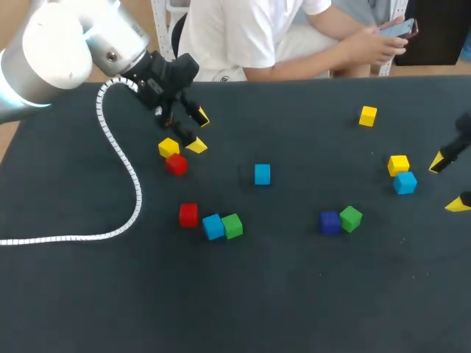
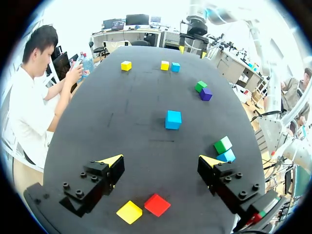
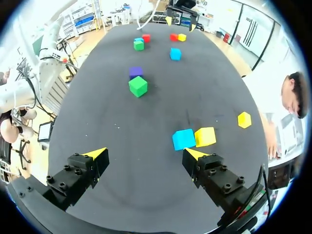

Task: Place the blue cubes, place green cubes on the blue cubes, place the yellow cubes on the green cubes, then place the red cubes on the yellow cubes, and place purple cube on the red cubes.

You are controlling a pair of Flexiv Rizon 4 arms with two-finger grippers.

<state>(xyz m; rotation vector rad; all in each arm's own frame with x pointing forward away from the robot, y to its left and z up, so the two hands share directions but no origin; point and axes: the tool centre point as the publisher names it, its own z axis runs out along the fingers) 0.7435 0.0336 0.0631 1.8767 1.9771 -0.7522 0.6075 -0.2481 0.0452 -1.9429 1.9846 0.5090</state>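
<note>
Lying loose and unstacked across the table (image 1: 294,294), the cubes (image 1: 262,174) show no layer begun, while the left end effector (image 1: 199,131) and right end effector (image 1: 447,184) gape wide, empty.

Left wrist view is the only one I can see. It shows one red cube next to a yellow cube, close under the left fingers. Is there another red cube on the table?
Observer: Yes. The head view shows a second red cube beside the blue cube that touches a green cube.
Operator: And the other arm, is it carrying anything?
Observer: No. In the right wrist view the right fingers are open with nothing between them; another blue cube and a yellow cube lie just ahead of one.
</note>
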